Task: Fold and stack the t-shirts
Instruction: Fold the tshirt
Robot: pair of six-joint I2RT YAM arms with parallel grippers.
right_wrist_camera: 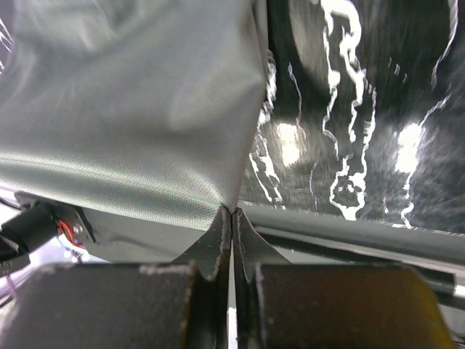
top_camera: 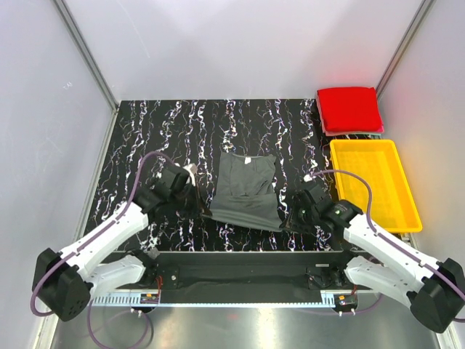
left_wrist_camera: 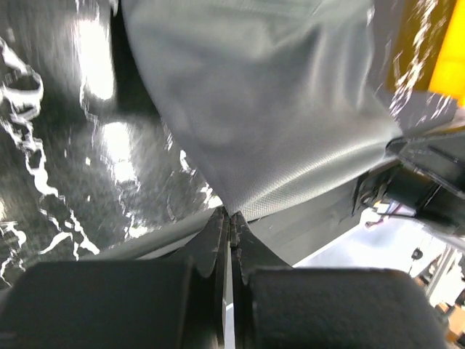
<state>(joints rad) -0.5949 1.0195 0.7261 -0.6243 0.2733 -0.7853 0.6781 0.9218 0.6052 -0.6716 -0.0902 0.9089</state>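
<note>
1. Lying at the centre of the top view, the grey t-shirt is spread on the black marbled table. Its collar points to the upper edge of the frame and its hem to the lower edge.
2. The left gripper has its jaws pressed together at the lower middle of the left wrist view, with one hem corner of the grey cloth pinched between them.
3. The right gripper is likewise clamped tight on the opposite hem corner. The fabric fans away toward the upper left of the right wrist view.
4. A red folded shirt sits in the upper right of the top view, beyond the yellow tray and well apart from the grey one.
5. The cloth looks thin, light and limp. It will likely sag between the two pinches and drape wherever it is unsupported. It is not fragile, but a shallow bite could let the smooth weave slip out.
6. The hem corners seem the right hold, since they give the widest span and keep the edge straight. Each pinch should catch both layers.
7. The fold in hand is probably hem toward collar. Both arms would need to travel evenly and keep mild tension, or the crease will skew.
</note>
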